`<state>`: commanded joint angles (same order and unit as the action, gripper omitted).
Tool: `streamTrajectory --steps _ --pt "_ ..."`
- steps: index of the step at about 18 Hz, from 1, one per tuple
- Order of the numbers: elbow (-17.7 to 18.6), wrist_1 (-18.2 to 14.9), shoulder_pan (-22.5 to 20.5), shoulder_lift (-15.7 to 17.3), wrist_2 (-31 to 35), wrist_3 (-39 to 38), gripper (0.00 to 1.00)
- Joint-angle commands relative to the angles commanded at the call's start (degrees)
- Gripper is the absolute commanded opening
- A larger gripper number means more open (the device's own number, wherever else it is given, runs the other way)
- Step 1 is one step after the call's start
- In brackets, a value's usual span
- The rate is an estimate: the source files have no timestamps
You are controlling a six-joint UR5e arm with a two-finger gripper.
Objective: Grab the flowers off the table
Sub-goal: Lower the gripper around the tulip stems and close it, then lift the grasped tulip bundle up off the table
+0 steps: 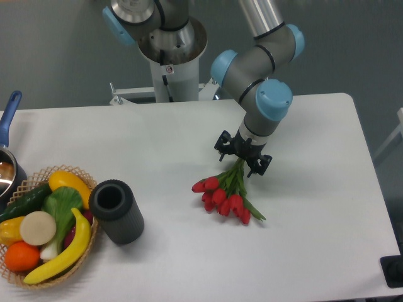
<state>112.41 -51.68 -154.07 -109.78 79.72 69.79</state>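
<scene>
End effector: your end effector [243, 156] sits low over the stem end of the flowers [225, 195]. Its black fingers straddle the stems, but you cannot tell from this view whether they are clenched on them or spread beside them.
Flowers: the red heads lie on the table [315, 207], fanned toward the near-left. The green stems run up and back into the end effector, and one green leaf points to the near-right.
Contact: stems and fingers overlap in the picture. Treat actual grip as unconfirmed.
Step in hand: judged as the grasp phase of the pick. The flower heads appear to rest on the table, so count the lift as not yet done.
Next move: if the fingers are not closed, close them squarely across the bundled stems. Then raise straight up, and confirm that the heads leave the table together.
Handling note: expect the bunch to hang head-down and swing, since the hold is at the stem end. Thin stems may slip through a loose grip.
Surroundings: a dark cylindrical cup [116, 211] lies well apart to the left. A wicker basket [88, 179] of fruit and vegetables stands beyond it, and a blue-handled pan [9, 113] is at the left edge. None obstructs a vertical lift.
</scene>
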Motion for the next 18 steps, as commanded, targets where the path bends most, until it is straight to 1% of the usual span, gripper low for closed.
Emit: streamTrajectory --steps 1,4,6,7,9,10,12,13,18 --pt "0.00 0.00 0.00 0.00 0.00 0.00 0.72" --pt "-0.18 0.00 0.00 -0.09 0.00 0.00 0.62" --pt "-0.26 0.00 0.00 0.00 0.00 0.00 0.42" --pt "-0.26 0.00 0.00 0.00 0.00 0.00 0.35" --pt "-0.53 0.00 0.00 0.09 0.00 0.09 0.33" --pt "-0.79 -0.09 0.00 0.17 0.00 0.09 0.30" --pt "-0.71 -0.09 0.00 0.35 0.00 0.00 0.19" --pt "-0.70 -0.09 0.00 0.44 0.00 0.00 0.17" --pt "-1.32 -0.09 -0.17 0.61 0.00 0.00 0.15"
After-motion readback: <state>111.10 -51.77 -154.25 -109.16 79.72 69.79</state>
